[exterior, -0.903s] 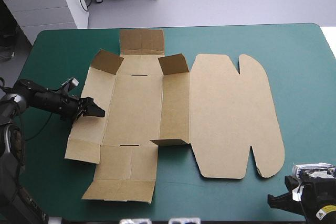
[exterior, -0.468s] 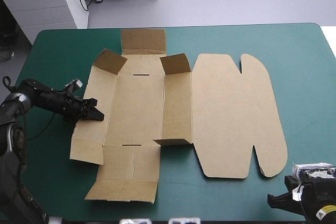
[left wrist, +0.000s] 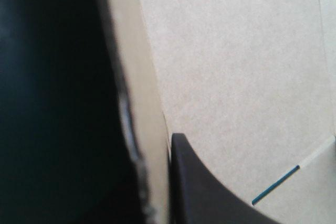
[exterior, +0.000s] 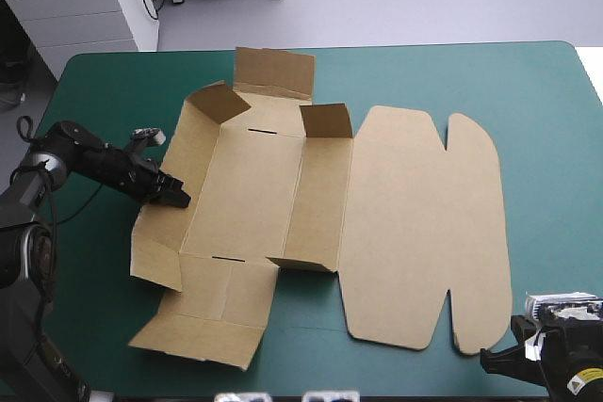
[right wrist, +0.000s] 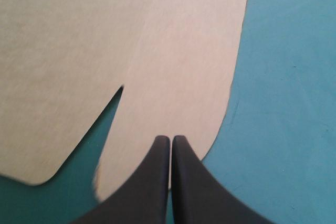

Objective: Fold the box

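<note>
Box (exterior: pixel 247 185) wall pinched by left end effector (exterior: pixel 177 199), half lost in dark blur; right end effector (right wrist: pixel 170 142) closed, empty.

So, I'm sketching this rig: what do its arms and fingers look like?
The left arm is black and jointed. The left gripper and right gripper each have two broad black fingers, curved like fins. A small yellow label marks the right wrist.

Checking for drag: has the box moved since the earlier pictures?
Yes. Against the far edge of the table, the box has turned clockwise: its far flap went right, its near flap left.
</note>
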Action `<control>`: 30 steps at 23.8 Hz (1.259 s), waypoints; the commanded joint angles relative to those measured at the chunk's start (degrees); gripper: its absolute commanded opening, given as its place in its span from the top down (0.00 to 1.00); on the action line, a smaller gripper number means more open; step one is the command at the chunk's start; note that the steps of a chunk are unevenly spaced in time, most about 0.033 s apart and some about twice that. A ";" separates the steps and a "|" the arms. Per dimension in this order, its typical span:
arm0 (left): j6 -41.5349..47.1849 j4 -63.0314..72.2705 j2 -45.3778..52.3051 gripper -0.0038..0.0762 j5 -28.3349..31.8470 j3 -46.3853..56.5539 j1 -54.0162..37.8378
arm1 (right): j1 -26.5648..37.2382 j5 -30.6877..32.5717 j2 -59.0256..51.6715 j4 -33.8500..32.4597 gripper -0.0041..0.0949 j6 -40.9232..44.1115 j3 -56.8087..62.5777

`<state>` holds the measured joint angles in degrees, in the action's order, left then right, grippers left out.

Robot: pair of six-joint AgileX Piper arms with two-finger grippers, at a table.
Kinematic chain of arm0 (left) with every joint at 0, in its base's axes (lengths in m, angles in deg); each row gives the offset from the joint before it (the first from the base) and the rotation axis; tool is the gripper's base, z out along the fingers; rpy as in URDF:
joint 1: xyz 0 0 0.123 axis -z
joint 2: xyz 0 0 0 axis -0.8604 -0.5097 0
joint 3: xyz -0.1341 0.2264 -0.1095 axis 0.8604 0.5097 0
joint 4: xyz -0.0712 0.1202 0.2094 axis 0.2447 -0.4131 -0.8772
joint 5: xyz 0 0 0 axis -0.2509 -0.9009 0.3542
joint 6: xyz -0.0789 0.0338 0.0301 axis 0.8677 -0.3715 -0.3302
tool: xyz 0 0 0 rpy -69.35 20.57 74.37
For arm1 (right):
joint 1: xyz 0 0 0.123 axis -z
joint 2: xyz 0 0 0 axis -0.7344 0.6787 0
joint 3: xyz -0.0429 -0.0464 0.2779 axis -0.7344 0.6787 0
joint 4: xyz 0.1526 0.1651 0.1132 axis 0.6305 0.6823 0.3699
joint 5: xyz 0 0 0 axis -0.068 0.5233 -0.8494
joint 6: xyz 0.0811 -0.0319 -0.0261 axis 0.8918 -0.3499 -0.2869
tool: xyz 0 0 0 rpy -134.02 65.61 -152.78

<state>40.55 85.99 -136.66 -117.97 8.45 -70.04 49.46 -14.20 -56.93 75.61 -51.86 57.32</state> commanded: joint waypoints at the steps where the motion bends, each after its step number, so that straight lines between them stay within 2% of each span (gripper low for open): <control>1: -3.12 -4.87 4.43 0.96 1.57 -6.58 4.85 | -0.07 -2.98 0.89 0.15 0.96 -0.11 -1.28; 11: -2.63 -25.46 4.56 0.96 9.85 -22.43 22.54 | -0.07 -2.98 0.89 0.15 0.96 -0.11 -1.28; 14: -2.63 -33.79 5.19 0.96 12.23 -27.47 31.34 | -0.07 -2.98 0.89 0.15 0.96 -0.11 -1.28; 21: -1.94 -49.91 7.44 0.96 17.08 -28.78 46.26 | -0.07 -2.98 0.89 0.15 0.96 -0.11 -1.28; 24: 4.54 -60.00 8.57 0.96 19.14 -28.78 53.82 | -0.07 -2.98 0.89 0.15 0.96 -0.11 -1.28; 27: 8.14 -66.32 8.70 0.96 18.78 -28.78 59.36 | -0.07 -2.98 0.89 0.15 0.96 -0.11 -1.28; 30: 8.14 -68.33 8.70 0.96 18.78 -28.78 62.61 | -0.07 -2.98 0.89 0.15 0.96 -0.11 -1.28</control>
<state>47.87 20.87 -131.43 -102.83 -18.23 -10.00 49.46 -14.20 -56.93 75.61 -51.86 57.32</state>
